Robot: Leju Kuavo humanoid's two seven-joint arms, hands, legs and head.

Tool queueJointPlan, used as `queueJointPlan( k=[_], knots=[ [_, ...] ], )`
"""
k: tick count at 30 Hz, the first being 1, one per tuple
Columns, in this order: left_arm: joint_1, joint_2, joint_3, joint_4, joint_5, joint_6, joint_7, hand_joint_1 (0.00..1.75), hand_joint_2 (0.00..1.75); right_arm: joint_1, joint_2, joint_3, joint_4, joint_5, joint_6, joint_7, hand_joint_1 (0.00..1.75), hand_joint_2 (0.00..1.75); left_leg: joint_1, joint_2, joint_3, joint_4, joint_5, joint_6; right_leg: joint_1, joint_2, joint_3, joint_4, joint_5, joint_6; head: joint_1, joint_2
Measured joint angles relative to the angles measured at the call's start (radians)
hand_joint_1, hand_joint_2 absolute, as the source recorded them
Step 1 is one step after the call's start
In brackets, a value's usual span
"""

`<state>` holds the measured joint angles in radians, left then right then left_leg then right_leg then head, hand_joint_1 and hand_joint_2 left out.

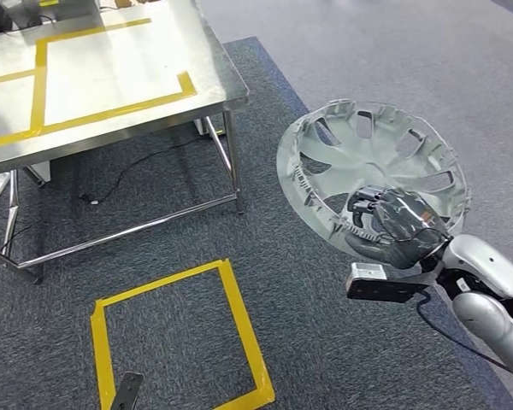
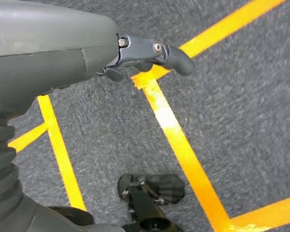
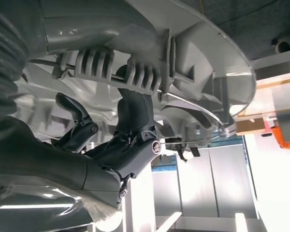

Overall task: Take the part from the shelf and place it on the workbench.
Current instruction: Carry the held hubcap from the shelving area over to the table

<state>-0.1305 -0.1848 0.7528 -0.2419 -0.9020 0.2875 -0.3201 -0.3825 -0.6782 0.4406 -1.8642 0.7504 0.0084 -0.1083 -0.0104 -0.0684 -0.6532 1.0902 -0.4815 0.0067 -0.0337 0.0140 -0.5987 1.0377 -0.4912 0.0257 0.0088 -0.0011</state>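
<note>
Here, the grey carpet floor [image 1: 344, 102] takes up most of my head view. The steel workbench [image 1: 215, 81] sits at about 10 o'clock, its top marked with yellow tape lines [image 1: 112, 111]; its legs and lower rails stand on the carpet, with a black cable [image 1: 131, 166] trailing beneath. At 7 o'clock a yellow tape square [image 1: 241, 329] is laid on the carpet, well apart from the bench legs.

The part, a silver wheel cover [image 1: 376, 137], is at 3 o'clock, off the bench and in the air over the carpet, tilted so its ribbed inner face shows toward me. My right hand [image 1: 396, 226] holds it at the near rim, dark fingers curled over the edge. In the right wrist view the fingers [image 3: 136, 113] hook behind the clips of the wheel cover [image 3: 195, 53], thumb pressed on the other side, so the grip is closed firmly on the rim.

My left hand [image 2: 151, 50] hangs low above the taped carpet [image 2: 245, 96]. I see one dark finger stretched out straight and nothing in it; how the rest of the hand lies I cannot tell.
</note>
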Motion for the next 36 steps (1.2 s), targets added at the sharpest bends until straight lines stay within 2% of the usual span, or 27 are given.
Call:
queueJointPlan(
  k=[2,3,4,5,6,8,9,10,11,13,15,16,18,19,20,21,22,23,24,25,26,28,30,32,34,35,36],
  knots=[
    [-0.002,0.000,-0.001,0.000,-0.003,-0.002,0.000,0.00,1.75,0.001,-0.001,0.000,0.000,0.000,0.000,0.000,1.75,1.75,0.003,0.044,-0.055,0.120,-0.059,-0.011,0.002,-0.018,0.004,-0.001,-0.003,-0.008,-0.007,0.000],
    [-0.002,-0.001,-0.002,0.000,-0.005,-0.003,0.000,0.00,1.75,0.001,-0.001,0.000,0.000,0.000,0.000,0.000,1.75,1.75,0.006,0.054,-0.086,0.185,-0.083,-0.014,0.004,-0.026,0.005,0.000,-0.004,-0.009,-0.007,0.000],
    [-0.001,-0.001,-0.002,0.000,-0.007,-0.005,0.000,0.00,1.75,0.001,-0.001,0.000,0.000,0.000,0.000,0.000,1.75,1.75,0.007,0.059,-0.107,0.229,-0.093,-0.015,0.005,-0.034,0.007,0.000,-0.006,-0.011,-0.007,0.000],
    [0.000,-0.001,-0.003,0.000,-0.009,-0.006,0.000,0.00,1.75,0.001,-0.001,0.001,0.000,0.000,0.000,0.000,1.75,1.75,0.008,0.060,-0.113,0.239,-0.085,-0.014,0.006,-0.042,0.009,0.000,-0.008,-0.011,-0.008,0.000],
    [0.000,0.000,-0.004,0.000,-0.010,-0.007,0.000,0.00,1.75,0.001,-0.001,0.001,0.000,0.000,0.000,0.000,1.75,1.75,0.008,0.061,-0.100,0.210,-0.059,-0.012,0.008,-0.049,0.012,0.000,-0.010,-0.012,-0.008,0.000],
    [0.000,0.000,-0.008,0.000,-0.012,-0.007,0.000,0.00,1.75,0.001,-0.001,0.001,0.000,0.000,0.000,-0.001,1.75,1.75,0.003,0.079,-0.038,0.081,0.009,0.001,0.011,-0.063,0.022,-0.001,-0.016,-0.011,-0.007,0.000],
    [-0.001,0.001,-0.010,0.000,-0.013,-0.008,0.000,0.00,1.75,0.002,-0.001,0.001,0.000,0.000,0.000,-0.001,1.75,1.75,-0.003,0.092,-0.008,0.020,0.031,0.009,0.013,-0.070,0.025,-0.002,-0.019,-0.009,-0.007,0.000],
    [-0.002,0.001,-0.011,0.000,-0.013,-0.008,0.000,0.00,1.75,0.002,-0.001,0.000,0.000,0.000,0.000,-0.001,1.75,1.75,-0.008,0.104,0.011,-0.021,0.039,0.015,0.016,-0.077,0.027,-0.003,-0.020,-0.006,-0.007,0.000],
    [-0.003,0.002,-0.013,0.000,-0.013,-0.009,0.000,0.00,1.75,0.003,-0.001,0.000,0.000,0.000,0.000,-0.001,1.75,1.75,-0.012,0.109,0.017,-0.038,0.035,0.019,0.018,-0.084,0.027,-0.004,-0.021,-0.003,-0.006,0.000],
    [-0.001,0.002,-0.015,0.000,-0.015,-0.011,0.001,0.00,1.75,0.004,-0.002,0.000,-0.001,0.000,0.000,0.000,1.75,1.75,-0.011,0.097,0.021,-0.052,0.034,0.026,0.020,-0.098,0.030,-0.010,-0.022,0.007,-0.006,0.000],
    [0.000,0.003,-0.017,0.000,-0.015,-0.012,0.001,0.00,1.75,0.005,-0.003,-0.002,-0.002,0.000,-0.001,0.000,1.75,1.75,-0.005,0.081,0.032,-0.068,0.041,0.036,0.017,-0.079,0.024,0.007,-0.041,0.015,-0.004,0.000],
    [-0.001,0.002,-0.018,0.000,-0.016,-0.013,0.001,0.00,1.75,0.005,-0.005,-0.002,-0.002,0.000,-0.001,0.001,1.75,1.75,-0.002,0.074,0.038,-0.074,0.044,0.040,0.016,-0.058,0.006,0.046,-0.064,0.018,-0.001,0.000],
    [-0.002,0.001,-0.019,0.000,-0.016,-0.015,0.002,0.00,1.75,0.008,-0.008,-0.002,-0.002,0.000,-0.001,0.000,1.75,1.75,-0.001,0.059,0.039,-0.076,0.045,0.045,0.015,-0.023,-0.062,0.176,-0.118,0.021,0.002,0.000],
    [-0.002,0.000,-0.019,0.000,-0.016,-0.016,0.002,0.00,1.75,0.010,-0.008,-0.002,-0.002,0.000,-0.001,0.000,1.75,1.75,-0.001,0.050,0.040,-0.075,0.044,0.046,0.015,-0.018,-0.097,0.235,-0.134,0.023,0.003,0.000],
    [-0.002,-0.001,-0.019,0.000,-0.015,-0.016,0.002,0.00,1.75,0.013,-0.008,-0.002,-0.002,0.000,-0.001,0.000,1.75,1.75,-0.002,0.042,0.040,-0.075,0.044,0.046,0.014,-0.017,-0.118,0.264,-0.132,0.025,0.003,0.000],
    [-0.002,-0.001,-0.019,0.000,-0.015,-0.016,0.002,0.00,1.75,0.014,-0.009,-0.001,-0.002,0.000,-0.001,0.000,1.75,1.75,-0.001,0.033,0.041,-0.074,0.043,0.046,0.014,-0.016,-0.121,0.254,-0.110,0.026,0.002,0.000],
    [-0.002,-0.001,-0.019,0.000,-0.015,-0.016,0.002,0.00,1.75,0.015,-0.009,-0.001,-0.002,0.000,-0.001,0.000,1.75,1.75,0.000,0.024,0.041,-0.072,0.042,0.045,0.012,-0.014,-0.104,0.204,-0.071,0.027,0.003,0.000],
    [-0.002,-0.001,-0.020,0.000,-0.016,-0.017,0.002,0.00,1.75,0.015,-0.009,-0.002,-0.002,0.000,-0.001,0.000,1.75,1.75,0.001,0.014,0.041,-0.068,0.040,0.042,0.009,-0.005,-0.075,0.133,-0.032,0.028,0.003,0.000],
    [-0.003,-0.001,-0.020,0.000,-0.016,-0.017,0.002,0.00,1.75,0.016,-0.009,-0.002,-0.002,0.000,-0.001,0.001,1.75,1.75,0.000,0.005,0.038,-0.062,0.037,0.038,0.006,0.008,-0.043,0.066,-0.005,0.028,0.003,0.000],
    [-0.003,-0.001,-0.021,0.000,-0.016,-0.017,0.002,0.00,1.75,0.017,-0.010,-0.002,-0.002,0.000,-0.001,0.001,1.75,1.75,-0.001,-0.004,0.034,-0.058,0.035,0.034,0.004,0.018,-0.020,0.020,0.009,0.027,0.002,0.000],
    [-0.002,-0.001,-0.021,0.000,-0.017,-0.018,0.002,0.00,1.75,0.018,-0.011,-0.002,-0.002,0.000,-0.002,0.002,1.75,1.75,-0.001,-0.011,0.030,-0.054,0.035,0.029,0.003,0.026,-0.007,-0.002,0.010,0.025,0.002,0.000],
    [0.001,0.001,-0.023,0.000,-0.020,-0.019,0.003,0.00,1.75,0.023,-0.012,-0.004,-0.004,0.001,-0.004,0.004,1.75,1.75,-0.001,-0.025,0.026,-0.053,0.038,0.021,0.004,0.019,-0.003,-0.004,0.007,0.017,0.001,0.000],
    [0.003,0.004,-0.024,0.000,-0.026,-0.020,0.003,0.00,1.75,0.038,-0.013,-0.008,-0.011,0.007,-0.010,0.009,1.75,1.75,-0.003,-0.008,0.018,-0.036,0.023,0.010,0.001,0.003,0.003,-0.008,0.007,0.006,-0.002,0.000],
    [0.002,0.006,-0.026,0.000,-0.031,-0.022,0.003,0.00,1.75,0.069,-0.015,-0.017,-0.025,0.014,-0.021,0.015,1.75,1.75,-0.001,0.034,-0.019,0.049,-0.028,-0.003,0.000,-0.016,0.009,-0.011,0.005,-0.004,-0.009,0.000],
    [0.003,0.007,-0.027,0.000,-0.033,-0.024,0.003,0.00,1.75,0.102,-0.019,-0.030,-0.037,0.019,-0.034,0.019,1.75,1.75,0.007,0.055,-0.079,0.179,-0.083,-0.012,0.001,-0.035,0.011,-0.010,0.002,-0.009,-0.011,0.000],
    [0.004,0.007,-0.028,0.000,-0.033,-0.025,0.003,0.00,1.75,0.116,-0.020,-0.037,-0.041,0.021,-0.039,0.020,1.75,1.75,0.010,0.058,-0.098,0.219,-0.091,-0.014,0.002,-0.043,0.012,-0.010,0.000,-0.009,-0.011,0.000],
    [0.005,0.007,-0.029,0.000,-0.034,-0.026,0.003,0.00,1.75,0.126,-0.021,-0.042,-0.045,0.023,-0.042,0.020,1.75,1.75,0.013,0.060,-0.099,0.221,-0.080,-0.016,0.002,-0.050,0.013,-0.010,-0.001,-0.009,-0.012,0.000]
  ],
)
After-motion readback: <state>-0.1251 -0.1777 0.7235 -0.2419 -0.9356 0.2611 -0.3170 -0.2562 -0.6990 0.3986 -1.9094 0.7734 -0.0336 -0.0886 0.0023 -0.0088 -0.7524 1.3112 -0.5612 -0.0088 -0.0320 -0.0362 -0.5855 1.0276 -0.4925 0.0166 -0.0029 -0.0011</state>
